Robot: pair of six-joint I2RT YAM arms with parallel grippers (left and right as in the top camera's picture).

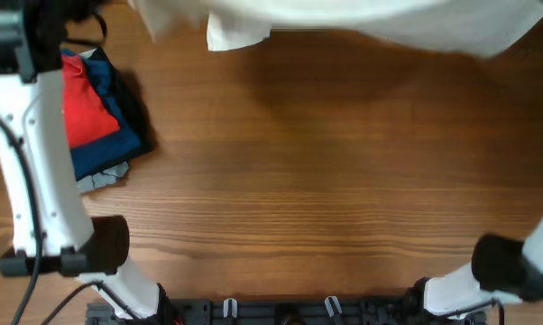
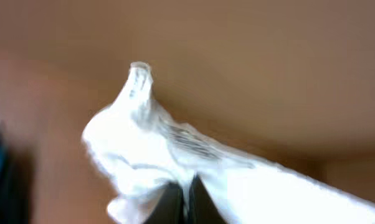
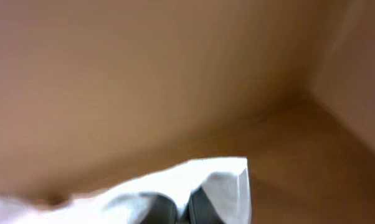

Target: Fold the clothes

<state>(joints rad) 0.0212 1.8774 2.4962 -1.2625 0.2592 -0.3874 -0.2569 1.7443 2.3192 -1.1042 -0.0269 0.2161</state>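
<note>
Left gripper [image 2: 186, 202]: jaws pinched together on a bunched fold of the white T-shirt [image 1: 371, 23]
Right gripper [image 3: 181, 208]: jaws clamped on an edge corner of the same shirt
White T-shirt: stretched in the air between both grippers, high above the worktop [image 1: 326, 190]; 1 loose corner hangs down
Left edge: red T-shirt [image 1: 87, 108] on a dark blue garment [image 1: 127, 135]; grey garment [image 1: 105, 178] underneath
</note>
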